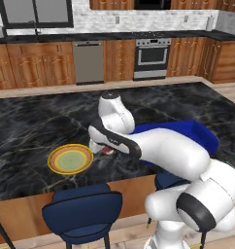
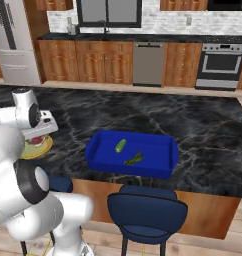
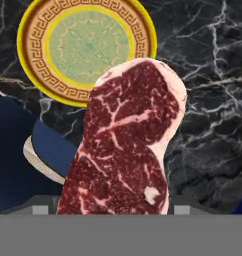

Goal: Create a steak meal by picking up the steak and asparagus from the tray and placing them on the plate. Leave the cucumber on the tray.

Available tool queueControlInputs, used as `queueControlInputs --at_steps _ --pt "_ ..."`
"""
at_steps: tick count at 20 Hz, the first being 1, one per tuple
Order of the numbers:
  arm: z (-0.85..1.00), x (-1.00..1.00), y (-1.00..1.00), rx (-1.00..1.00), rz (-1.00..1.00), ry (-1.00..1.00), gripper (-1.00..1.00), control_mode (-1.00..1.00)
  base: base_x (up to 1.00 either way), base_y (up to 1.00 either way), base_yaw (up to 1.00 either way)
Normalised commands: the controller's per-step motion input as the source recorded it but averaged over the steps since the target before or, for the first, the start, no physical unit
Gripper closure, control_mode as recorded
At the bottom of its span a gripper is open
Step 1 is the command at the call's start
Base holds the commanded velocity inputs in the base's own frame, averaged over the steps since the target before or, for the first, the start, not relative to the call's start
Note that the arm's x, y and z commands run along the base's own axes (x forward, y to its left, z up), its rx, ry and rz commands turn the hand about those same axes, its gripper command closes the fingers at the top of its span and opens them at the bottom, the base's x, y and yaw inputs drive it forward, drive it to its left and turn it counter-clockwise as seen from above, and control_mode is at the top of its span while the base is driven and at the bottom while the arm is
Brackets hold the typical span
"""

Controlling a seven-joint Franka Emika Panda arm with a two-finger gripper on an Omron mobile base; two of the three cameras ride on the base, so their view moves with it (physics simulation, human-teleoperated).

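- Gripper [image 1: 106, 149] is clenched on the steak [image 3: 124, 145]: in the hand view the red marbled slab rises from between the finger tips and hides them, so how wide the jaws stand cannot be read.
- Steak count is one. In the left base view it shows as a small red piece [image 1: 108, 151] under the hand, just beside the plate [image 1: 70, 159] and above the dark marble counter [image 1: 32, 126].
- In the hand view the steak's upper edge overlaps the lower rim of the plate [image 3: 85, 45]; the rest of it hangs over the counter.
- In the right base view the hand and a bit of red meat [image 2: 37, 140] sit over the yellow plate rim [image 2: 43, 148].
- Plate count is one: yellow-orange rim, pale green centre, with no food resting on it.
- Tray [image 2: 98, 150] count is one, bright blue, standing on the counter well apart from the plate.
- Cucumber [image 2: 120, 145] count is one; it lies inside the tray, toward the far left part.
- Asparagus [image 2: 134, 159] lies inside the tray near the cucumber, not touching it; it is one small dark green bunch, and the number of stalks is too small to tell.
- Two blue stools [image 2: 147, 210] show at the near side of the counter in the right base view.
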Motion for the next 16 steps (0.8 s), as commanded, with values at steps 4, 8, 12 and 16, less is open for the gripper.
queueControlInputs --at_steps 4,8,12,16 --pt "-0.55 0.16 1.00 -0.11 0.08 0.06 1.00 -1.00 0.00 0.00 0.00" --pt "-0.47 0.39 0.83 -0.05 0.03 0.03 1.00 -1.00 0.00 0.00 0.00" --pt "-0.33 0.52 0.74 -0.04 0.00 0.05 1.00 -1.00 0.00 0.00 0.00" --pt "-0.42 0.52 0.50 -0.04 0.00 0.08 1.00 -1.00 0.00 0.00 0.00"
